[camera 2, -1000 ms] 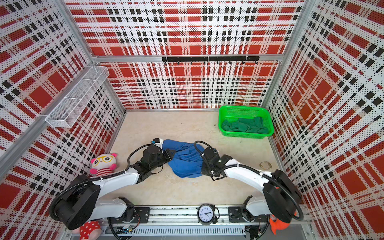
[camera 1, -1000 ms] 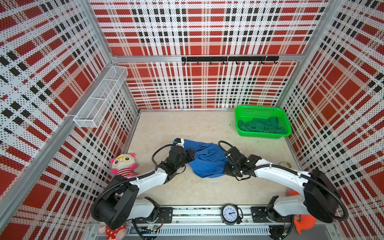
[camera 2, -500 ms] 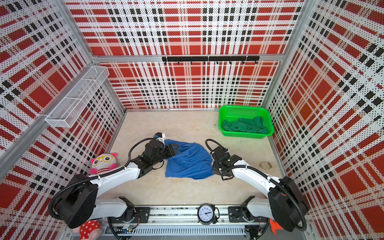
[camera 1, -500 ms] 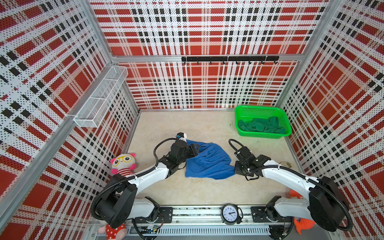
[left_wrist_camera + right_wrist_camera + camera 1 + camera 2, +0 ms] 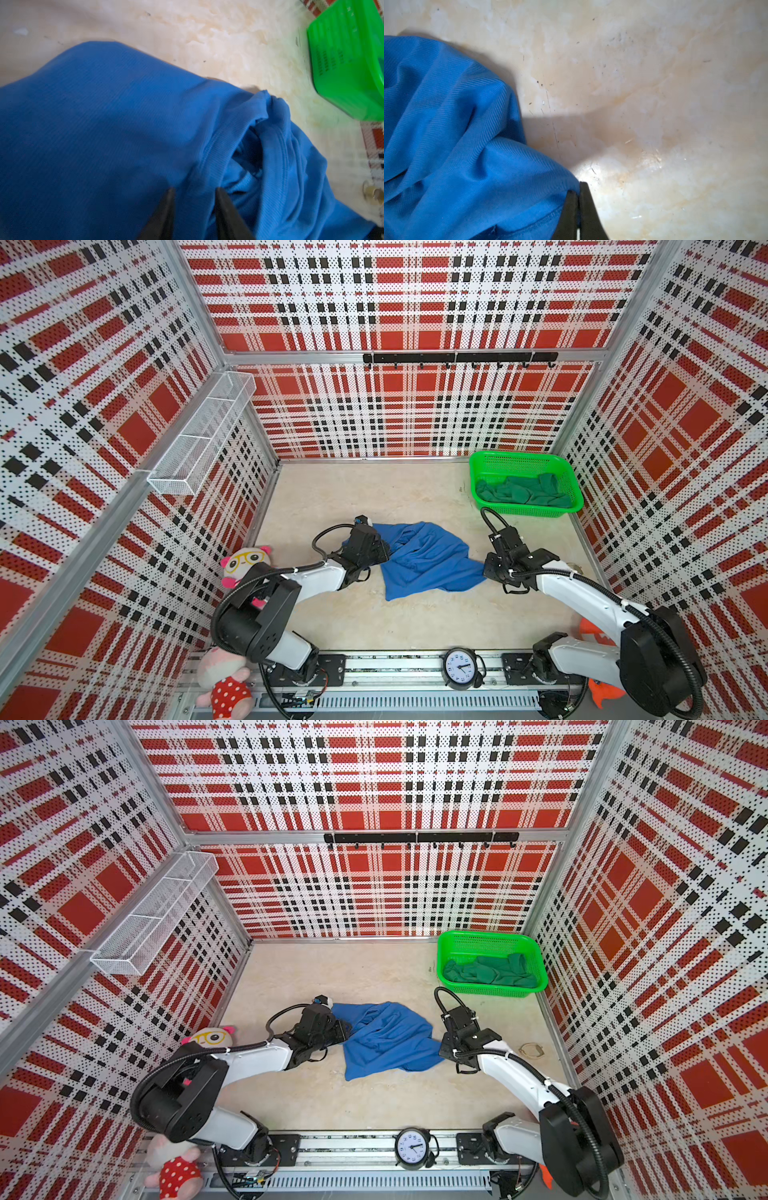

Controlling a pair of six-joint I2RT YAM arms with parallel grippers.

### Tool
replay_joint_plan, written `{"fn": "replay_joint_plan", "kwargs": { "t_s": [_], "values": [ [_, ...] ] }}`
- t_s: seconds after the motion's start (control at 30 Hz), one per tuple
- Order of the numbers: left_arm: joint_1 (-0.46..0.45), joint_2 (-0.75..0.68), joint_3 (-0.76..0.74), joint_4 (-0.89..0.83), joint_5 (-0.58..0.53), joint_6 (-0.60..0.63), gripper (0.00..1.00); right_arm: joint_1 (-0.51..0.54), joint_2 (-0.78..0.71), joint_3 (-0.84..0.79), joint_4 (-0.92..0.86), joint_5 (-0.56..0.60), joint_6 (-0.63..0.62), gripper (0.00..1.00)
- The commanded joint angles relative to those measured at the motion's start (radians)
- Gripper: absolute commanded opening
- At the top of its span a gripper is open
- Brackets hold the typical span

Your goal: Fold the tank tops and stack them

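Top views both show the table (image 5: 374, 489) with the blue top (image 5: 428, 564) lying crumpled near its middle, and the basket (image 5: 523, 458) at 1 o'clock from it holds the green top (image 5: 523, 491). The right gripper (image 5: 485, 572) is clamped tight on the blue top's corner at 4 o'clock. The left gripper (image 5: 385, 549) sits at its 9 o'clock edge, jaws a little apart with cloth between them, and I cannot tell if they pinch it.
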State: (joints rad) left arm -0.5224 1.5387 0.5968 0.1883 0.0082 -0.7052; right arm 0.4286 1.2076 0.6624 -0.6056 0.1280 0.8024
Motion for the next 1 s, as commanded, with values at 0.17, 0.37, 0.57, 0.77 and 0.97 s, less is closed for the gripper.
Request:
{"fn": "replay_joint_plan", "kwargs": {
  "t_s": [0.17,0.37,0.57,0.77,0.97],
  "values": [
    [0.004,-0.009,0.139,-0.155,-0.093,0.117,0.57,-0.003,-0.028,0.032,-0.040,-0.022,-0.091,0.15],
    [-0.073,-0.199,0.230,-0.534,-0.243,0.187,0.66,-0.003,0.039,0.057,-0.022,-0.031,-0.120,0.51],
    [-0.280,-0.278,0.221,-0.719,-0.070,0.033,0.47,-0.004,0.123,0.120,-0.033,0.021,-0.155,0.65],
    [-0.473,-0.247,0.181,-0.644,0.001,-0.132,0.32,-0.007,0.171,0.149,-0.011,0.007,-0.176,0.67],
    [-0.509,-0.156,0.155,-0.578,0.026,-0.158,0.27,-0.008,0.156,0.140,0.013,-0.012,-0.177,0.68]
  ]
}}
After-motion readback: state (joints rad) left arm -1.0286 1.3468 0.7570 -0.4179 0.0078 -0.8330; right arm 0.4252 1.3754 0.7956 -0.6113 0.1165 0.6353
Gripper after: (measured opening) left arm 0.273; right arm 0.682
